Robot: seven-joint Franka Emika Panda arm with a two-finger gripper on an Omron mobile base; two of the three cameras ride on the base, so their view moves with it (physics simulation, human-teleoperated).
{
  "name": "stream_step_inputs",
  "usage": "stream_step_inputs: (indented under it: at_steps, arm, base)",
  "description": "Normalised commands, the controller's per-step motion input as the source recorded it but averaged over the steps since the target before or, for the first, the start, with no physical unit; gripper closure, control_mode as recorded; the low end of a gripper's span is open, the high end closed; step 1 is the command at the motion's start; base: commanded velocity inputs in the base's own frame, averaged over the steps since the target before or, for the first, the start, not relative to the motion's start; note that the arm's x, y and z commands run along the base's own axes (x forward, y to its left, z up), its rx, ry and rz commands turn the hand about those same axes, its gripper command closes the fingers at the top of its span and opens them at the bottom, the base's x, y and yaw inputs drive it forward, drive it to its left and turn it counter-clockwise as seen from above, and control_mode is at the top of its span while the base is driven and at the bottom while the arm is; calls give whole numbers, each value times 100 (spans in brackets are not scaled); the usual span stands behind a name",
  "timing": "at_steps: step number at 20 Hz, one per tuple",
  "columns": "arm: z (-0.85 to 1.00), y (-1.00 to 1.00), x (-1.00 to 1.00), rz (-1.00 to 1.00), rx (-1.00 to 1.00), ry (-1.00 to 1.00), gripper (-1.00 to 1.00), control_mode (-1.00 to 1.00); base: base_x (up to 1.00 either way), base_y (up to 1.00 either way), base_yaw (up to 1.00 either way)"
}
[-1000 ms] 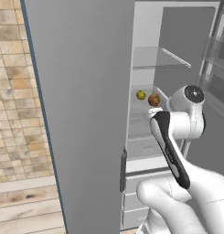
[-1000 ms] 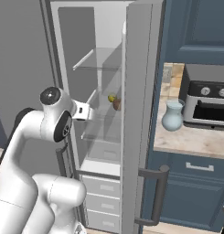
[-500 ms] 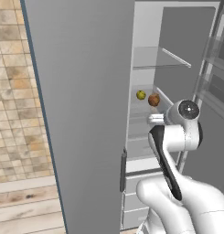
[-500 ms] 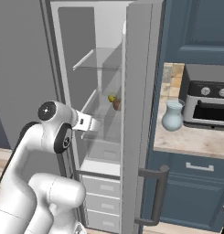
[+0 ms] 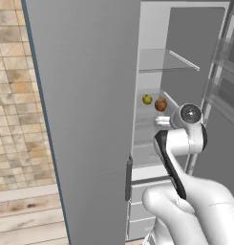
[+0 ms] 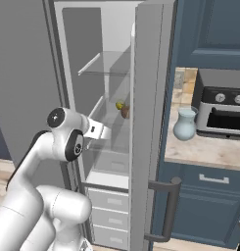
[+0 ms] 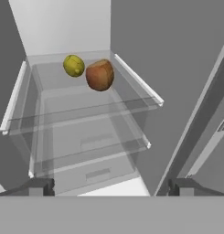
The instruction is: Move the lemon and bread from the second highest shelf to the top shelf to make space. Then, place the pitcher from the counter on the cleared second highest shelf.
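Observation:
The yellow lemon (image 7: 73, 65) and the brown bread (image 7: 100, 75) lie side by side at the back of the second highest shelf (image 7: 137, 81) in the open fridge. My gripper (image 7: 111, 186) hangs open and empty in front of that shelf, a little above it and well short of both. From the base views the lemon (image 5: 147, 99) (image 6: 119, 105) and bread (image 5: 160, 104) (image 6: 125, 112) sit just beyond my hand (image 6: 100, 131). The top shelf (image 5: 169, 62) (image 6: 105, 64) is bare. The pitcher (image 6: 184, 124) stands on the counter (image 6: 209, 150) to the fridge's right.
One fridge door (image 5: 85, 119) stands open on the left, and the other door (image 6: 147, 122) with its dark handle (image 6: 166, 211) stands between fridge and counter. Lower glass shelves (image 7: 86, 153) and white drawers (image 6: 109, 206) lie below. A toaster oven (image 6: 222, 106) sits to the right of the pitcher.
The arm has dropped lower and the hand has come down toward the second highest shelf's level. The gripper stays open. Lemon, bread and pitcher have not moved.

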Motion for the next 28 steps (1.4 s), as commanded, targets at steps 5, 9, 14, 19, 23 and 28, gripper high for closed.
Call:
stream_step_inputs:
  at_steps: [5,9,14,19,23,28]
  arm:
    - [0,-8,34,0,0,0,-100,-100]
    - [0,-6,35,0,0,0,-100,-100]
    - [1,0,41,0,0,3,-100,-100]
    - [6,-2,45,0,0,2,-100,-100]
    - [0,-10,43,0,0,4,-100,-100]
    - [0,-11,37,0,0,2,-100,-100]
  base:
    - [0,0,0]
    - [0,0,0]
    - [0,0,0]
    - [0,0,0]
    - [0,0,0]
    - [0,0,0]
